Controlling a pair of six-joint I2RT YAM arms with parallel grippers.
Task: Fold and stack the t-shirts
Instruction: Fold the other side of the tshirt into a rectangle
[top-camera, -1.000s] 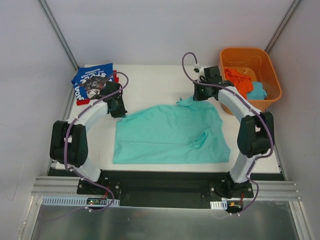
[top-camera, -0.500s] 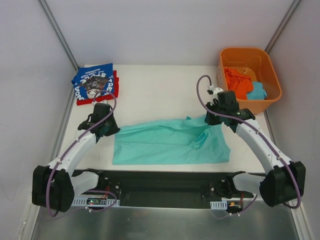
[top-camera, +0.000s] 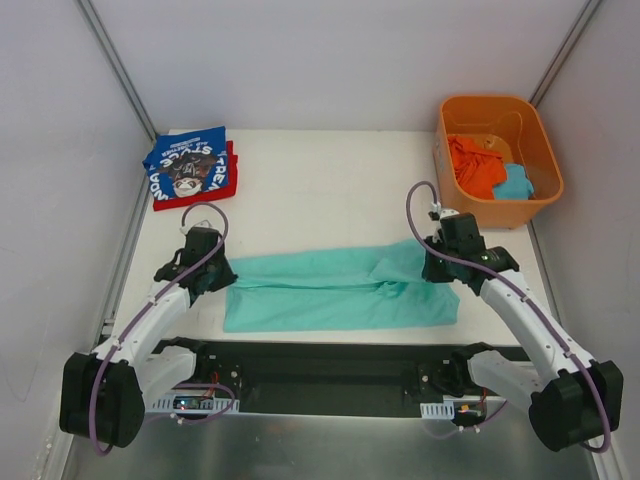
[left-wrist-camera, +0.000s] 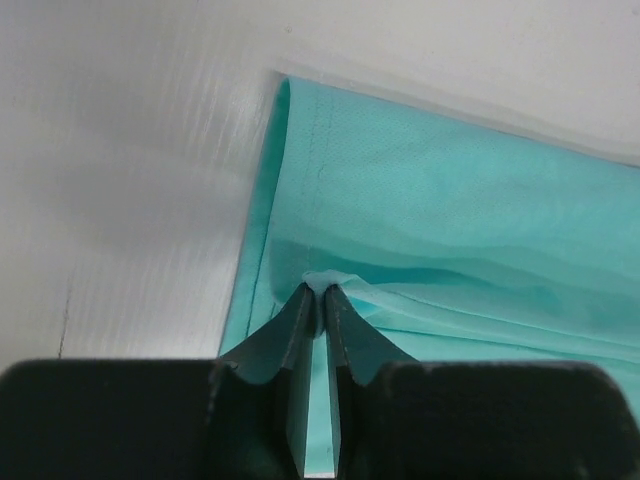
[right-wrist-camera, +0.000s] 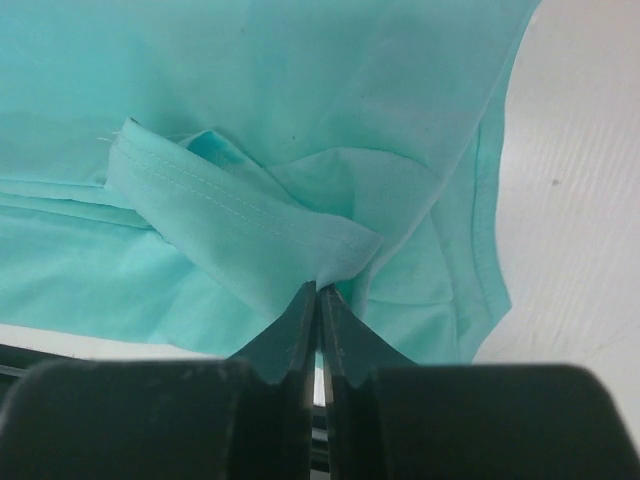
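Note:
The mint-teal t-shirt (top-camera: 330, 290) lies across the near middle of the table, its far half folded toward me. My left gripper (top-camera: 218, 272) is shut on its left far edge; the pinched cloth (left-wrist-camera: 322, 281) shows between the fingertips. My right gripper (top-camera: 432, 268) is shut on the right far edge, a hemmed fold of the same shirt (right-wrist-camera: 250, 225). The royal-blue t-shirt (top-camera: 188, 165) lies folded on the red one (top-camera: 166, 200) at the far left corner.
An orange plastic tub (top-camera: 540, 190) at the far right holds orange cloth (top-camera: 475, 165) and a teal piece (top-camera: 515, 183). The table's near edge (top-camera: 340, 342) runs just below the shirt. Side walls close in left and right.
Both grippers have pulled the shirt's far edge toward me, from the table's middle down to near the front. The shirt has gone from spread flat to a narrow folded band.

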